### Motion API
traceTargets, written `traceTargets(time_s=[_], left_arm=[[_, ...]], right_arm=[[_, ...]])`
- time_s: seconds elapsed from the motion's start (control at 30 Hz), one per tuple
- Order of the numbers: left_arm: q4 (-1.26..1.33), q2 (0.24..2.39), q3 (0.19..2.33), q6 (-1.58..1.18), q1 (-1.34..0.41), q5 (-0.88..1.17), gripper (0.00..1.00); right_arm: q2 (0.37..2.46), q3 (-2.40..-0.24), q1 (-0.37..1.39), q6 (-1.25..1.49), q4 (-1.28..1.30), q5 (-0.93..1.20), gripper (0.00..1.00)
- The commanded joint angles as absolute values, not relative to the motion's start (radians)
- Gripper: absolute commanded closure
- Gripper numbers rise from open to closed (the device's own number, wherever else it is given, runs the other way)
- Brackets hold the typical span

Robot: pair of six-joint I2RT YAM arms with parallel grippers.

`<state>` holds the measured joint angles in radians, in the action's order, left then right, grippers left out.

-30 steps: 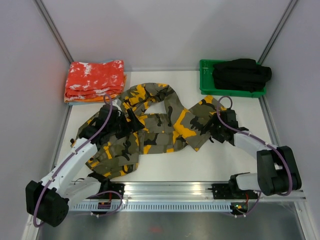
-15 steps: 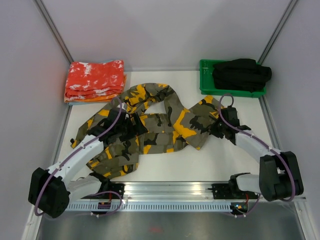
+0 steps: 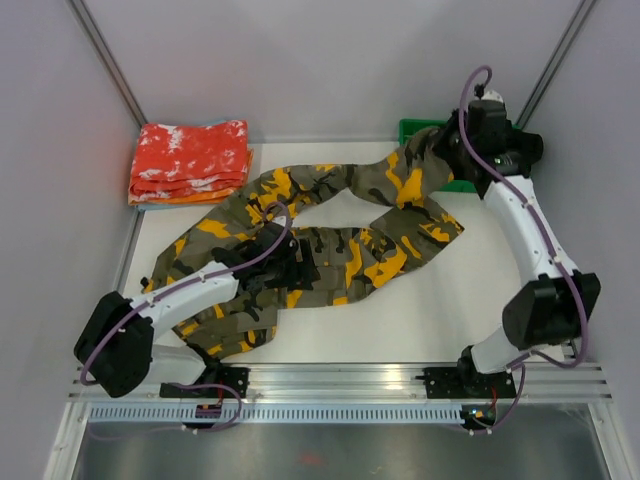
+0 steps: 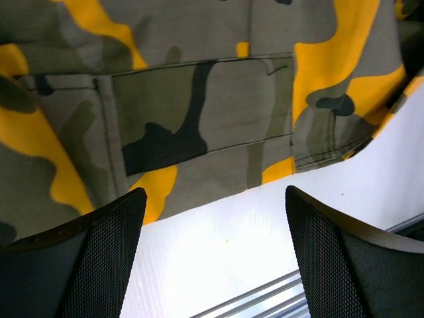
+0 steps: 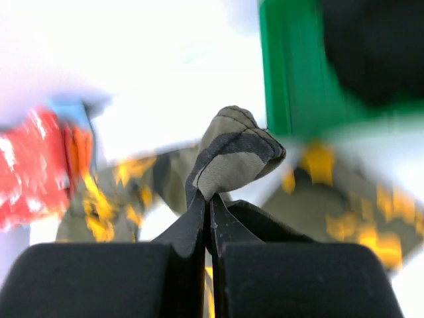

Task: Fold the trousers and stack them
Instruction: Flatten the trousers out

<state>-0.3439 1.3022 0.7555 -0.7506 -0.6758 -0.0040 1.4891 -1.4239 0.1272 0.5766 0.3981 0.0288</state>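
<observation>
Trousers (image 3: 330, 240) lay sprawled across the table (image 3: 440, 310), one end pinched tight in the right gripper (image 5: 209, 199) beside the green tray (image 5: 285, 73). Tray held a black garment (image 5: 371, 46), blurred, mostly hidden behind the arm. Left gripper (image 4: 212, 252) spread wide, holding nothing, over the cloth's edge.

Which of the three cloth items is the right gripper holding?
The camouflage trousers, pinched in the right gripper; the red-orange stack and the black garment lie untouched.
</observation>
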Motion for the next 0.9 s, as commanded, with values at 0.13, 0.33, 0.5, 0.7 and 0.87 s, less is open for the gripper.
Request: traceTargets(time_s=[0.13,0.33,0.5,0.7,0.87], left_arm=[[-0.196,1.463,0.988,-0.623,-0.851,-0.121,0.1],[-0.209,1.727,1.262,-0.607,-0.919,-0.183,0.1],[-0.239,1.89,1.376,-0.627,-0.959,-0.17,0.1],[-0.276,1.995,1.446,-0.664,-0.985,-0.134,0.14],[-0.278,2.045,1.48,-0.618,-1.031,-0.054,0.53]], right_arm=[[1.888,-1.969,0.083,0.413,0.491,0.146,1.0],[2.104,-2.064,0.026,0.399,0.426,0.276,0.65],[2.031,-1.958,0.008,0.338,0.541,0.275,0.14],[1.614,-1.378,-0.055,0.391,0.39,0.195,0.04],[1.391,-1.022,-0.086,0.529,0.275,0.121,0.03]])
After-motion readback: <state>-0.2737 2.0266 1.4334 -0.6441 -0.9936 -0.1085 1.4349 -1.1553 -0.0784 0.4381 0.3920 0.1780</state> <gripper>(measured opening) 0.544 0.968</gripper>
